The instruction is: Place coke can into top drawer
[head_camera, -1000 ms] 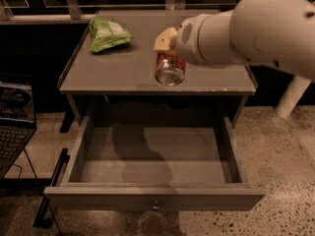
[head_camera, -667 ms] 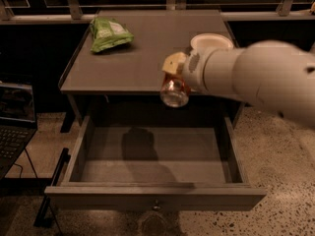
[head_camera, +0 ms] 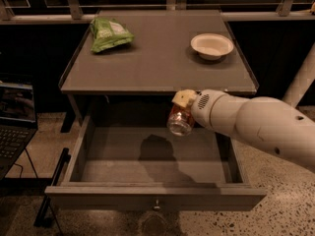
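Below and to the right, speckled floor. At centre, a grey cabinet with a flat top edged by a low rim. Pulled out beneath that top, the drawer: wide, shallow, grey, open toward the camera, with a dark shadow on its bottom near the middle. Stretched in from the right edge, a thick white arm, angled up and left across the drawer's right side. At the left edge, beside the cabinet, an open laptop with a dim screen. On the top's back left corner, a green crinkled bag. On the back right, a white bowl, well apart from the bag. At the arm's tip, the gripper, just below the top's front edge and above the drawer's rear right part. Pinched in it, the can: tilted, silver end turned down toward the camera, reddish wall above. Hanging in the air over the open drawer, touching neither its bottom nor its walls. One tan fingertip pressed on the can's upper side, the other hidden behind it. Centred on the drawer front, a small round knob.
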`<state>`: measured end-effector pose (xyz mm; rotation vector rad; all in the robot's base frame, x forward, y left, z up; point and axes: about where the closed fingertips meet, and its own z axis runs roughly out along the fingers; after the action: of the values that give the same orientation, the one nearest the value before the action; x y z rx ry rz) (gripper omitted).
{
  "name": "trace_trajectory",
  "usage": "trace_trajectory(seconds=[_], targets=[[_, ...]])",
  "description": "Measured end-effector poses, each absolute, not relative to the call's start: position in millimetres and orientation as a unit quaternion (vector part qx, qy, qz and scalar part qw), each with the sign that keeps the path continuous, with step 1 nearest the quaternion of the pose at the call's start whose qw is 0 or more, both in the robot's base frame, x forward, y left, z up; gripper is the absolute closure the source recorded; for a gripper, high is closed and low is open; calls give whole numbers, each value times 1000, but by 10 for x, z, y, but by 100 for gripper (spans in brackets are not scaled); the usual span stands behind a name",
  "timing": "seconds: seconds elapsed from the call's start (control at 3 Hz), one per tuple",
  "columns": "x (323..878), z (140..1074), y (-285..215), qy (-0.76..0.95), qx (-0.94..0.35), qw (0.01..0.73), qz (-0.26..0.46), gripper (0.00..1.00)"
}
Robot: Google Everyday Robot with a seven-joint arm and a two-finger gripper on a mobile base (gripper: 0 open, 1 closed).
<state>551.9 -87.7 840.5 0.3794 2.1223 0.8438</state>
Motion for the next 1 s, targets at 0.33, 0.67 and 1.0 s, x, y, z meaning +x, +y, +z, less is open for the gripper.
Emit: trace_trajectory(seconds=[0.33, 0.67, 1.0], targets=[[5586, 8195, -901, 832, 130, 383, 379, 100], [5629, 7833, -1284, 821, 116, 382, 407, 100], [5648, 7307, -1573, 818, 128, 353, 436, 100]])
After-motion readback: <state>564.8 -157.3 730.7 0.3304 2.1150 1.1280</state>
